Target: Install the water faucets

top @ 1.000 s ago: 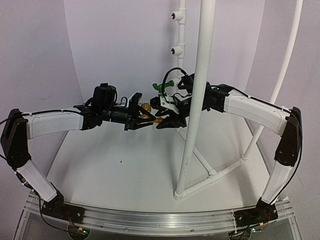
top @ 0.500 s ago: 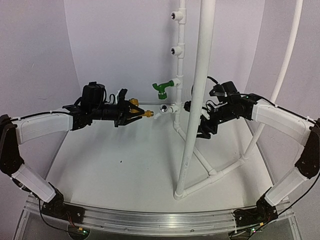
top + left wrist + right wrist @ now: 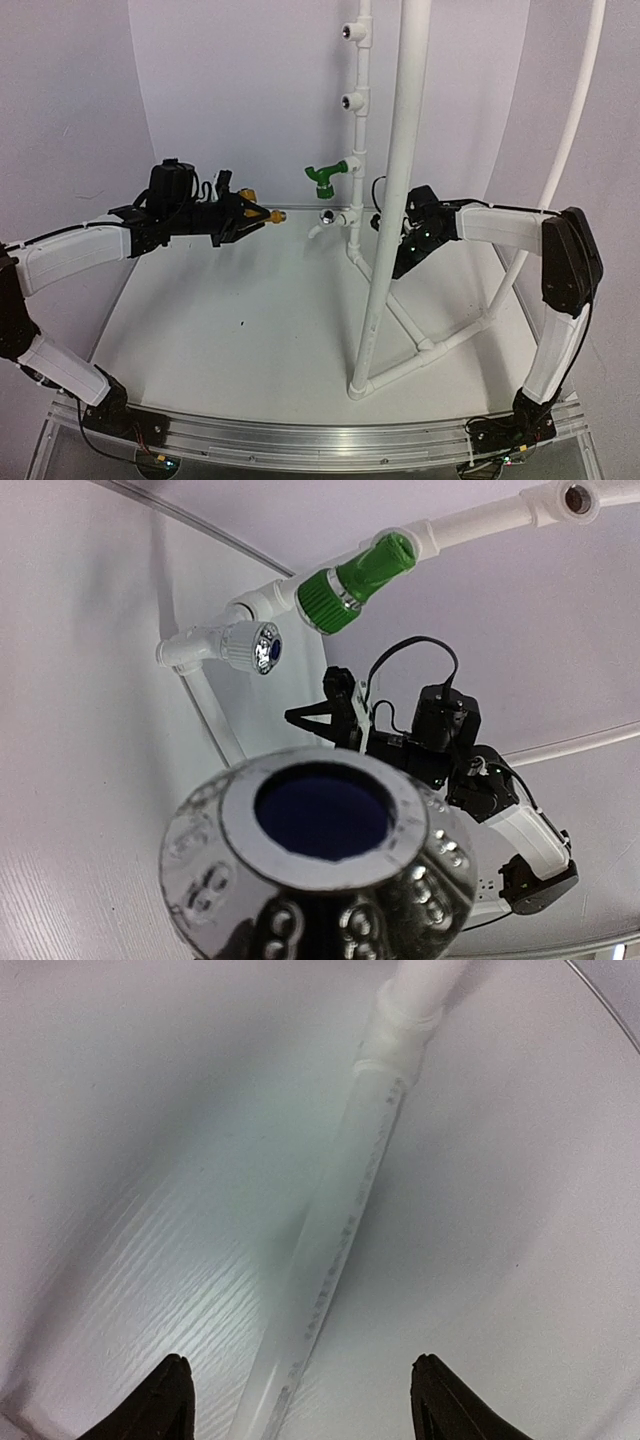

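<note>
Brass faucet clamped in left gripper; right gripper spread wide.

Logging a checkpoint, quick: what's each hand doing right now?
Left hand: closed on the brass faucet.
Right hand: open, holding nothing.

Honestly, we can't read a single thing here. The closest we get is a faint line of grey print running lengthwise along the white pipe down on the worktop in the right wrist view. It's way too small and blurry for us to make out any letter or number, so we can't tell whether it's a brand name or a size marking. From the top view we can't pick that print out on the pipe at all.
</note>
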